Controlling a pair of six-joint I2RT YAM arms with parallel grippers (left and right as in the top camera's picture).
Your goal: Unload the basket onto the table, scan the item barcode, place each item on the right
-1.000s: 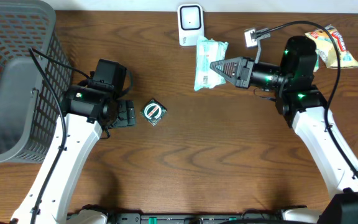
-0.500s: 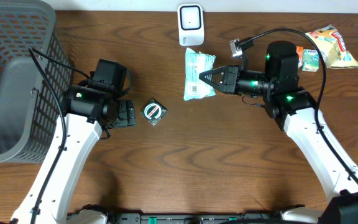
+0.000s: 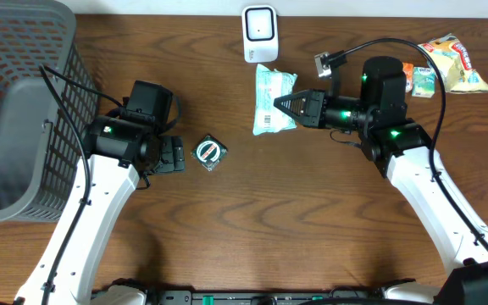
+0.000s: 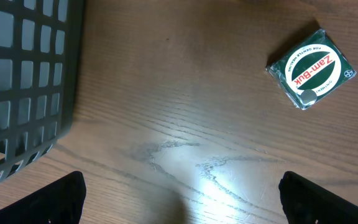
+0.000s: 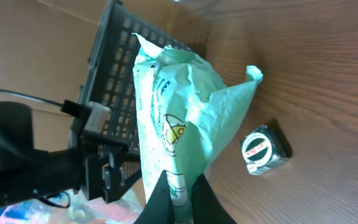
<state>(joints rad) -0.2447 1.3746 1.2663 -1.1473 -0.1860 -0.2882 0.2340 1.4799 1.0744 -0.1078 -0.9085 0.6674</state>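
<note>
Now right gripper [image 3: 278, 103] pinches pack [image 3: 268, 87], scanner [image 3: 260, 32] just beyond its tips; left gripper [image 4: 179, 199] gapes empty. Next: lower pack toward table.

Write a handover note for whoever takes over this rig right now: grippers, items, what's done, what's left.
Left gripper: open, empty, beside the Zam-Buk box lying on the table.
Right gripper: shut on the pale green packet, held up just in front of the white scanner.
Done: packet picked up.
Left: show its barcode to the scanner; no sign yet of a scan.
</note>
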